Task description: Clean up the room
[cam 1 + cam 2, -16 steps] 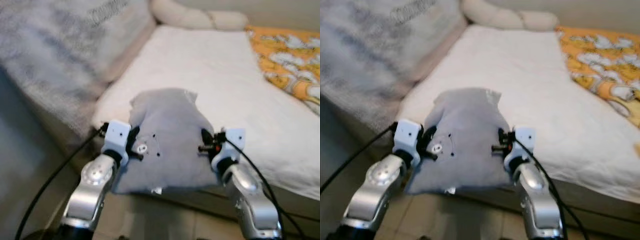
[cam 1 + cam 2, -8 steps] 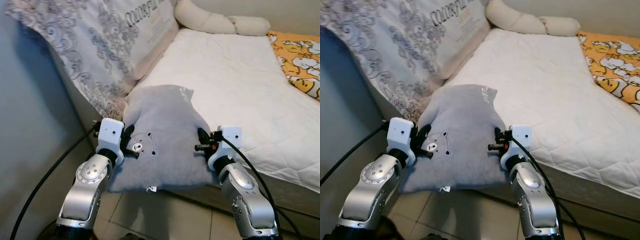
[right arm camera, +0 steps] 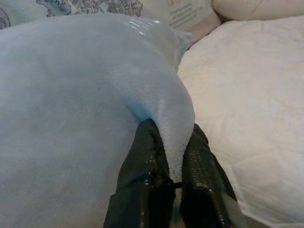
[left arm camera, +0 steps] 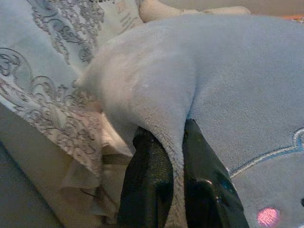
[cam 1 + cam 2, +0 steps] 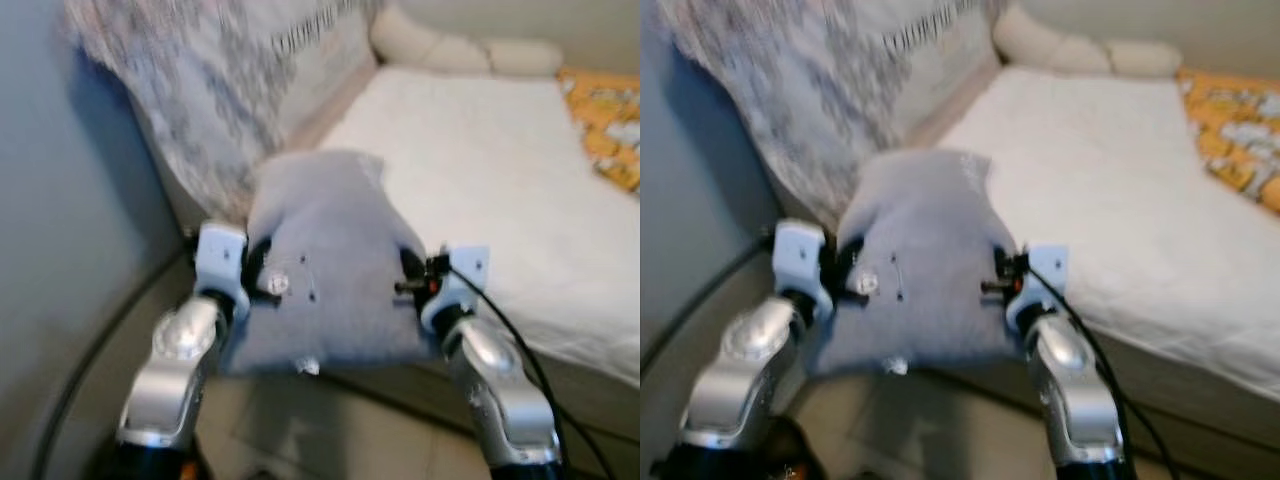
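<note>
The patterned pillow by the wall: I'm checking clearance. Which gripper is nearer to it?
Left. The left gripper pinches the grey pillow's edge beside the patterned pillow; the right gripper grips the far edge, over the white mattress.

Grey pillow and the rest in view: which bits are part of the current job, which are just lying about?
In the job:
- grey pillow, held up at the bed's edge
- left claw, pinching one side of it
- right claw, pinching the other side

Lying about:
- patterned pillow
- white mattress
- cream bolster
- orange blanket
</note>
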Controlling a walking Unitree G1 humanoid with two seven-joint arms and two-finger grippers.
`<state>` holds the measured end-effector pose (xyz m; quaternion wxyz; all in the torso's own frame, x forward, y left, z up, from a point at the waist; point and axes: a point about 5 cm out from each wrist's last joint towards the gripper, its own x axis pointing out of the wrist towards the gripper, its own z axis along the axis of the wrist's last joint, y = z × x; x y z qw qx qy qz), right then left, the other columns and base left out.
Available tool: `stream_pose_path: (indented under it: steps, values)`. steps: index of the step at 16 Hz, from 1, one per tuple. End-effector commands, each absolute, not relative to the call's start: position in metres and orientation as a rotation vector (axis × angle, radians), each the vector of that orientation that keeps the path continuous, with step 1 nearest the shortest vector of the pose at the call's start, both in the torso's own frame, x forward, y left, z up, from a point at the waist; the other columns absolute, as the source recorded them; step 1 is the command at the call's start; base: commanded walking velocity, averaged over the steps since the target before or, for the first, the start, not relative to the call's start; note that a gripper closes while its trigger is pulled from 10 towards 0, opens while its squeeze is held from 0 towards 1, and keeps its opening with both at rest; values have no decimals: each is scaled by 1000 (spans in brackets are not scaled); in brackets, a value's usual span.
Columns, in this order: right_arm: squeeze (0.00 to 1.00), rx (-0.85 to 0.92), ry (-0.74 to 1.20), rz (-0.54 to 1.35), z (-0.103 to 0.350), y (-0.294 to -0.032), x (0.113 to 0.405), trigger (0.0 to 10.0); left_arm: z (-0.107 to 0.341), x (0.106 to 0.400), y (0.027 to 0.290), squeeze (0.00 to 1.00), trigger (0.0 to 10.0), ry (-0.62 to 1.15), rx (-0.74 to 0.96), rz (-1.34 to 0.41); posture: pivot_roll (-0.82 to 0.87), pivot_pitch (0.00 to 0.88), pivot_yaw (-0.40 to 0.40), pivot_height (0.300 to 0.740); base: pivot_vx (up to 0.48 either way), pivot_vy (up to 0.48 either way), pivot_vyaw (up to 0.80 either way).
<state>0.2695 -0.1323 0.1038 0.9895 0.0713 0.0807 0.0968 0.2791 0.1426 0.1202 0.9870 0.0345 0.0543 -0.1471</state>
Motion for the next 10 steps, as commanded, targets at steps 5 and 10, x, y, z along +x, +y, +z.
stream_pose_path:
  steps: [5, 10]
  values:
    - [0, 133, 151, 174, 106, -138, 274, 10000, 131, 284, 158, 0, 10000, 73, 88, -225, -76, 0, 34, 740, 253, 0, 0]
    - [0, 121, 152, 201, 106, -138, 277, 10000, 133, 285, 163, 0, 10000, 67, 90, -216, -74, 0, 32, 740, 277, 0, 0]
